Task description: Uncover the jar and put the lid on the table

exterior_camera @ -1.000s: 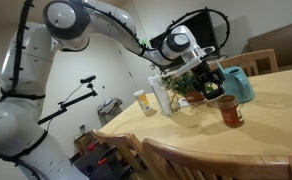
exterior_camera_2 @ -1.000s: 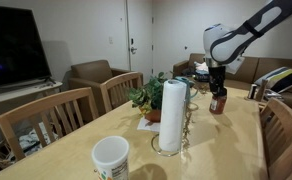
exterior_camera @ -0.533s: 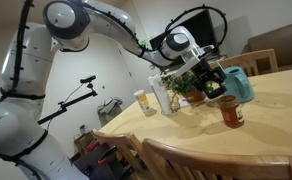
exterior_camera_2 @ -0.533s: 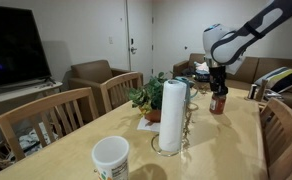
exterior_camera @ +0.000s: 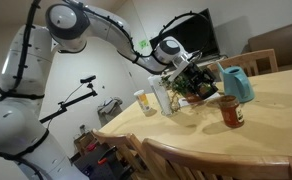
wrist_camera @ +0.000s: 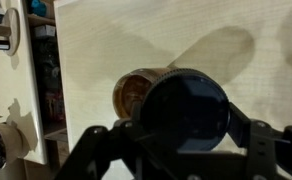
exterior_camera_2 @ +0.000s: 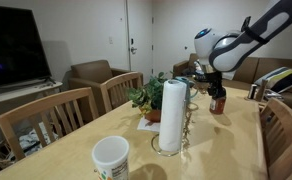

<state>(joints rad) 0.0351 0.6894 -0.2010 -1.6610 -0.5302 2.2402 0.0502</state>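
The jar [exterior_camera: 231,111] stands uncovered on the tan table [exterior_camera: 271,120], its reddish contents showing; it also shows in an exterior view [exterior_camera_2: 218,103]. My gripper [exterior_camera: 206,82] is shut on the dark round lid [wrist_camera: 184,118] and holds it in the air, up and to one side of the jar. In the wrist view the lid fills the space between the fingers [wrist_camera: 184,128], and the open jar [wrist_camera: 133,92] sits on the table [wrist_camera: 116,40] below, partly hidden behind the lid. In an exterior view the gripper [exterior_camera_2: 213,88] hangs just above the jar.
A teal pitcher [exterior_camera: 238,83] stands right behind the jar. A plant [exterior_camera: 191,88] and a yellowish cup [exterior_camera: 144,102] stand nearby. A paper towel roll [exterior_camera_2: 172,115] and a white cup [exterior_camera_2: 111,157] are on the table. Chairs line the table's edges.
The gripper has moved a little to the side with the lid in it. The jar stays in place, still open.
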